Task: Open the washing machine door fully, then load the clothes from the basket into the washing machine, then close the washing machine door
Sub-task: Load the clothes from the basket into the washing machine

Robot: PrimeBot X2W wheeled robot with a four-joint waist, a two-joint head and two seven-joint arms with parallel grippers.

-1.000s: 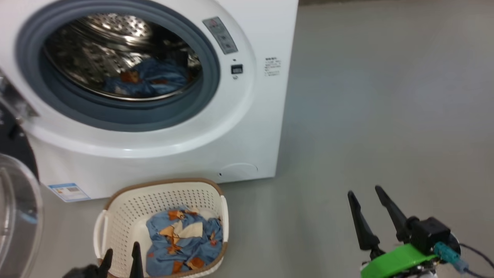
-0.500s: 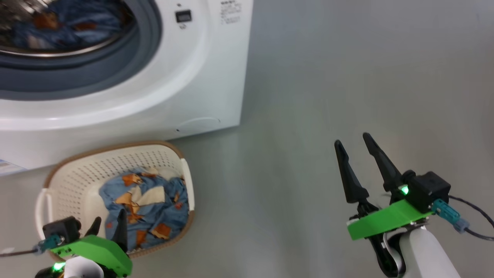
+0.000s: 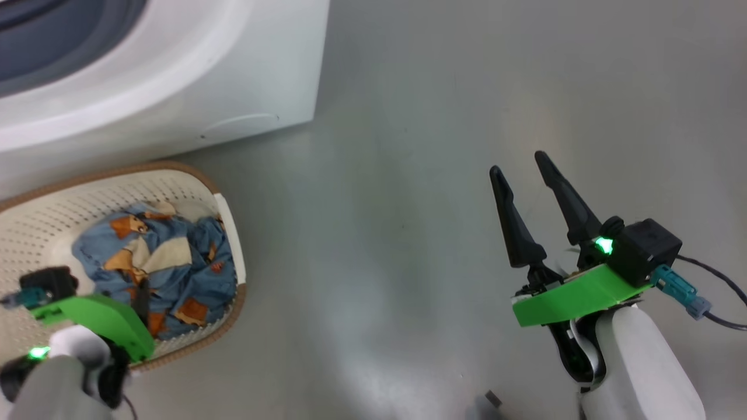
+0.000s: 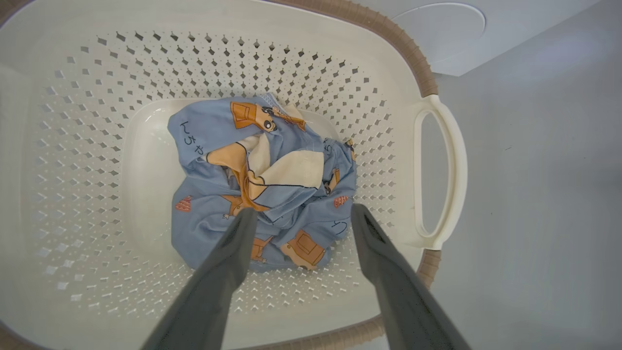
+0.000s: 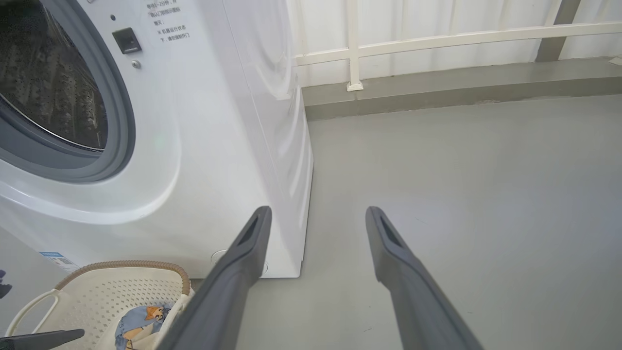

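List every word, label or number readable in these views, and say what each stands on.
Printed lines on the washing machine front: Chinese-looking, too small to read.
Blue label at its lower corner: too small to read.
Dark characters on the clothes: Japanese-looking, cut by folds, unreadable.
No brand or number is legible.

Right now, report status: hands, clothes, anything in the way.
Left hand open over clothes in basket, no grip yet. Right hand open, empty, above floor. Nothing in the way.
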